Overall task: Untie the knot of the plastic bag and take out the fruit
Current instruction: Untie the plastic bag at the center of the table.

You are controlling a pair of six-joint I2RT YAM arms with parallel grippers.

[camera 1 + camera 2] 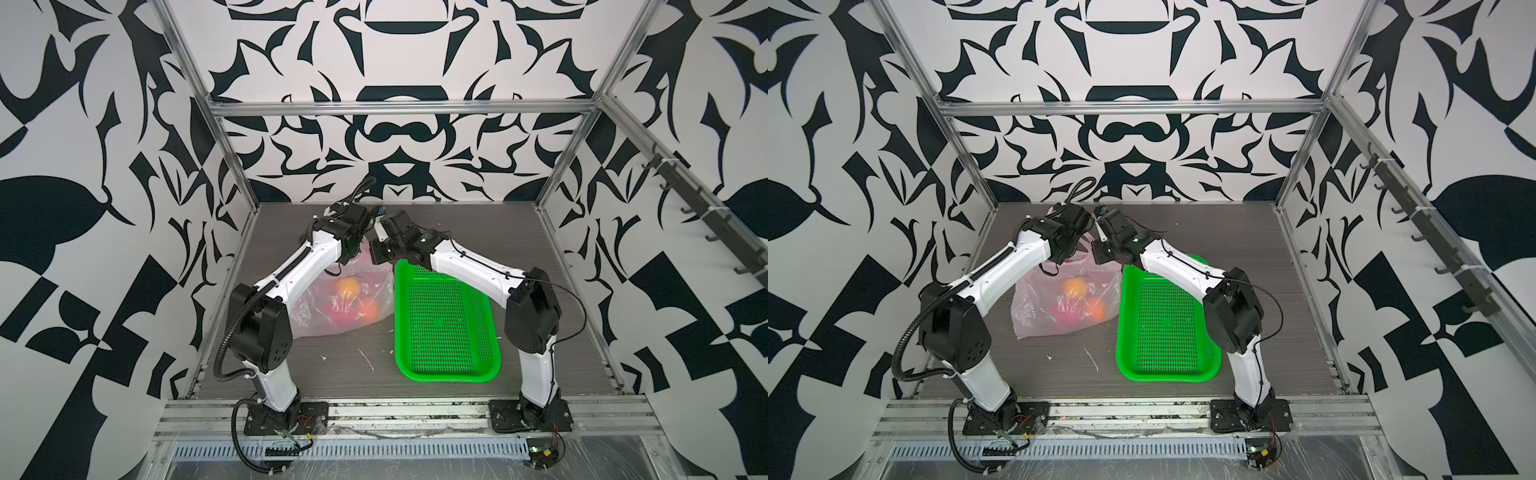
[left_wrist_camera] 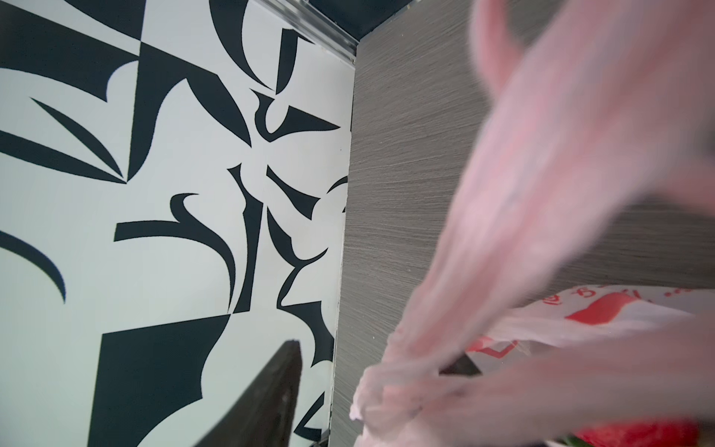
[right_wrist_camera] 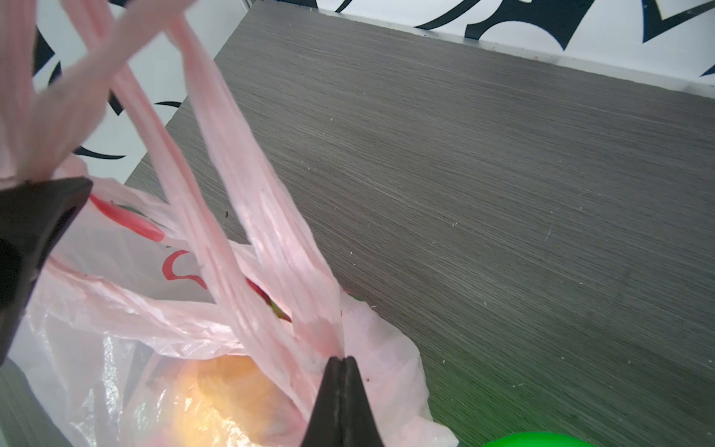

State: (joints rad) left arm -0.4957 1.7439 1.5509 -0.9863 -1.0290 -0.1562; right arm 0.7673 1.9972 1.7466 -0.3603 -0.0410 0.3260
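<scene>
1. The knot (image 2: pixel 381 391), seemingly a crumpled nub of pink plastic, sits lifted between the left gripper (image 2: pixel 377 360)'s parted jaws, not yet pinched.
2. The right gripper (image 3: pixel 342 362) is clamped on a handle base of the one thin, translucent pale-pink plastic bag (image 1: pixel 307 320), likely as an anchor.
3. The bag rests on the grey wood-grain tabletop (image 1: pixel 332 374).
4. Inside, three rounded fruit (image 1: pixel 347 286) are distinguishable; the others are hidden.
5. One empty green perforated plastic basket (image 1: pixel 400 311) waits just beside the bag.

Blurred pink plastic bag (image 2: pixel 541 193) with red print, left gripper (image 2: pixel 377 358) fingers parted astride its bunched edge, grey table (image 2: pixel 406 154) behind it.
</scene>
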